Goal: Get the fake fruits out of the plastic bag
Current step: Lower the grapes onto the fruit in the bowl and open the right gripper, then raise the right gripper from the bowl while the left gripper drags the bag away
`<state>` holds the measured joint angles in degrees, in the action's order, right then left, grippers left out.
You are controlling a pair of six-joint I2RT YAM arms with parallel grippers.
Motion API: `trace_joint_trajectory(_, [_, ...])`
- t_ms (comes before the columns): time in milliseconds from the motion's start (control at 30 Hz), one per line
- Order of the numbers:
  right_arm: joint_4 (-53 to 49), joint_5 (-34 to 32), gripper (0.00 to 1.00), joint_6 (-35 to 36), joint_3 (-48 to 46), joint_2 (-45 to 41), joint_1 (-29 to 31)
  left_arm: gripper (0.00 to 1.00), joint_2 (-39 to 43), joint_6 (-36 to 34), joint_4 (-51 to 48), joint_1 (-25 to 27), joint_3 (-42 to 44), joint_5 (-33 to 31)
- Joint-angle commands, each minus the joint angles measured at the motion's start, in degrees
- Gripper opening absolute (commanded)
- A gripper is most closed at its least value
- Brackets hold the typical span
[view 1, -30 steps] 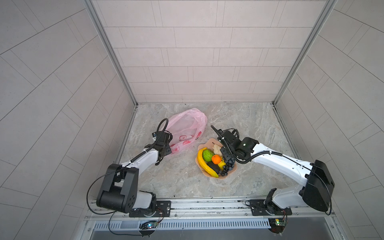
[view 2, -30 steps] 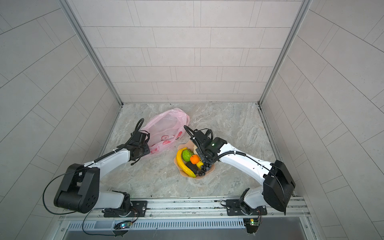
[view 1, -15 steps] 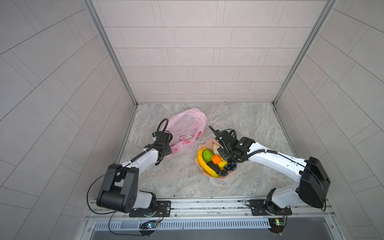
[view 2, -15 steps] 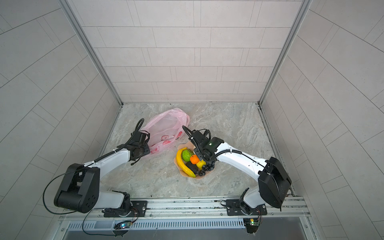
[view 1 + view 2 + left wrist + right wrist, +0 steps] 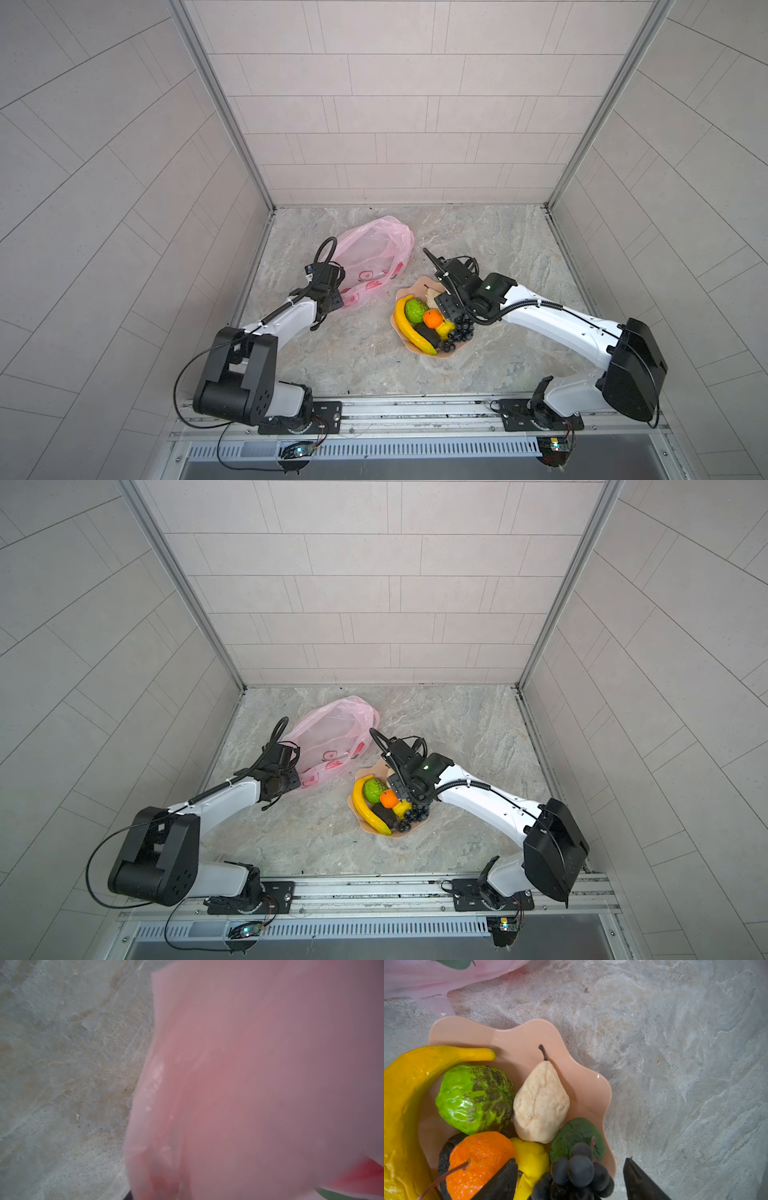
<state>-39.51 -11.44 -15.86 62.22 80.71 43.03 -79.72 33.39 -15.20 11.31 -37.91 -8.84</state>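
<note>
my r pincer (image 5: 570,1160) is spread wide & empty, low over the grapes (image 5: 579,1169) among the fruits (image 5: 475,1099) in the bowl (image 5: 517,1043), bag (image 5: 374,257) limp just beside, so a skewed pull-off could snag the bunch & spill some; l pincer (image 5: 338,301) is at the bag, can't tell its grip.

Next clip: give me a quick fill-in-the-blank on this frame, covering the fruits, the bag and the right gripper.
1. The cream pear lies in the peach scalloped ____.
2. The right gripper hovers above the grape bunch with its jaws ____.
3. The plastic bag is translucent ____.
4. The longest fruit is the yellow ____.
Missing words: bowl; open; pink; banana.
</note>
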Motion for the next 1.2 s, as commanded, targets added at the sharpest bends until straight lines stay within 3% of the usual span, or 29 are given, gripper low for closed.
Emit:
trace_joint_trajectory(0, [-3.26, -0.53, 0.82, -1.67, 1.83, -2.77, -0.83, 0.46, -0.52, -0.88, 0.04, -0.24, -0.22, 0.30])
trace_joint_trajectory(200, [-9.34, -1.23, 0.84, -2.93, 4.16, -12.22, -0.91, 0.38, -2.93, -1.74, 1.18, -0.10, -1.79, 4.28])
trace_joint_trajectory(300, [-8.80, -2.74, 0.86, -3.39, 1.56, -19.22, -1.01, 0.32, -5.40, -1.33, -0.05, 1.30, -5.82, 7.06])
trace_joint_trajectory(400, [-6.42, -4.03, 0.87, -5.22, -2.75, -26.51, -1.14, 0.28, -7.44, -1.52, -2.51, 4.21, -12.16, 5.87])
trace_joint_trajectory(567, [-6.53, -9.31, 0.91, -10.84, -8.90, -34.79, -2.08, 0.24, -16.35, -6.81, -6.30, 7.78, -28.72, 9.52])
trace_joint_trajectory(800, [-7.55, -6.50, 0.92, -16.60, -12.92, -39.52, -5.58, 0.17, -33.85, -13.06, -17.31, 9.67, -54.47, 13.76])
trace_joint_trajectory(933, [-7.65, -5.64, 0.99, -19.67, -15.87, -43.50, -5.65, 0.16, -42.04, -15.55, -22.32, 10.29, -67.54, 14.46])
trace_joint_trajectory(1100, [-7.64, -4.07, 0.99, -26.78, -20.60, -49.48, -5.70, 0.18, -52.18, -19.30, -32.07, 10.49, -84.59, 13.99])
trace_joint_trajectory(1167, [-6.35, -1.96, 1.00, -29.16, -23.21, -51.64, -5.70, 0.24, -54.48, -19.49, -34.58, 10.47, -88.80, 12.23])
